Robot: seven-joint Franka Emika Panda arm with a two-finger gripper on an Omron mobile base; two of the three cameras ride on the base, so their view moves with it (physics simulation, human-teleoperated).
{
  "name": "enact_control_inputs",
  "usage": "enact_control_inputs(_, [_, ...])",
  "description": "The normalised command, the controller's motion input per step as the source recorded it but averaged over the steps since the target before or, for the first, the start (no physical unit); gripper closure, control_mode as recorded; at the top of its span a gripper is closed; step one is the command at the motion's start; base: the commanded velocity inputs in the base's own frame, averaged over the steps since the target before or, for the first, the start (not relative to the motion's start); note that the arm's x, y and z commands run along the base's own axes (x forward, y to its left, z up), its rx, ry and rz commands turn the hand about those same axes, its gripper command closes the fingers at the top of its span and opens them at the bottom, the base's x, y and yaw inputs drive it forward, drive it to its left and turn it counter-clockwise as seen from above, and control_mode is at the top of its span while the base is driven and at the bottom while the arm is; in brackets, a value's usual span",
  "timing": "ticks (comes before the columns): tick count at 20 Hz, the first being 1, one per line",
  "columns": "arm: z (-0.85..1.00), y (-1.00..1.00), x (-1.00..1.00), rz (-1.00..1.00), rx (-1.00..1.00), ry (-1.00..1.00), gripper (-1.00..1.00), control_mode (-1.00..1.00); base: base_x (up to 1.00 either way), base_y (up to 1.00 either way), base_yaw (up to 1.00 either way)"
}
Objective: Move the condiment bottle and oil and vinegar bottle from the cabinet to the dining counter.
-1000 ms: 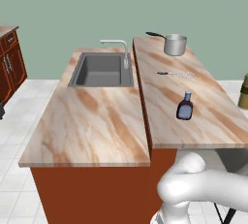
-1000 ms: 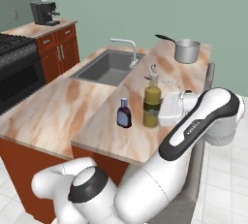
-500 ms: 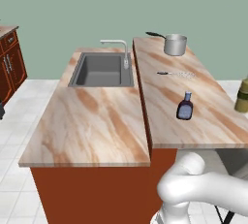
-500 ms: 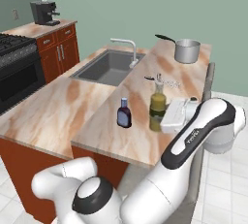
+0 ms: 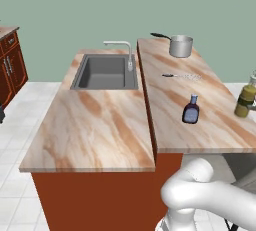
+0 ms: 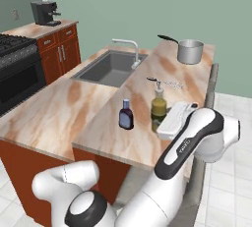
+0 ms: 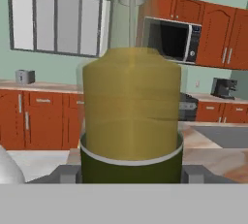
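My gripper (image 6: pixel 166 119) is shut on the oil and vinegar bottle (image 6: pixel 158 104), a slim olive-yellow bottle with a pale spout, held upright at the right edge of the dining counter (image 6: pixel 129 138). In the hand view, the oil and vinegar bottle (image 7: pixel 130 116) sits between the two fingertips of my gripper (image 7: pixel 130 173). In the left base view the same bottle (image 5: pixel 246 98) shows at the right border. I cannot tell whether its base touches the slab. The condiment bottle (image 5: pixel 191 110), squat and dark with a blue cap, stands upright on the dining counter (image 5: pixel 215 125), left of the held bottle.
A steel pot (image 5: pixel 180 45) and a small utensil (image 5: pixel 181 76) lie at the counter's far end. The lower marble slab holds a grey sink (image 5: pixel 105 72) with a faucet. Reddish-brown wall cabinets (image 7: pixel 215 31) and a microwave (image 7: pixel 172 39) stand across the room.
My gripper and the oil and vinegar bottle have shifted slightly inward over the dining counter's right edge. The condiment bottle has stayed put.
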Motion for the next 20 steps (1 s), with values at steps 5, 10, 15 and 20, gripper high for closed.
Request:
enact_control_inputs(5, [-0.03,0.0,0.34,0.0,-0.08,0.0,1.0,-1.0,0.0,0.0,0.0])
enact_control_inputs(10, [-0.21,-0.01,0.25,0.0,-0.04,0.0,1.0,-1.0,0.0,0.0,0.0])
enact_control_inputs(15, [-0.34,0.0,0.13,0.01,0.0,0.0,1.0,-1.0,0.0,0.0,0.0])
enact_control_inputs(20, [-0.32,0.0,0.09,0.0,0.0,0.0,1.0,-1.0,0.0,0.0,0.0])
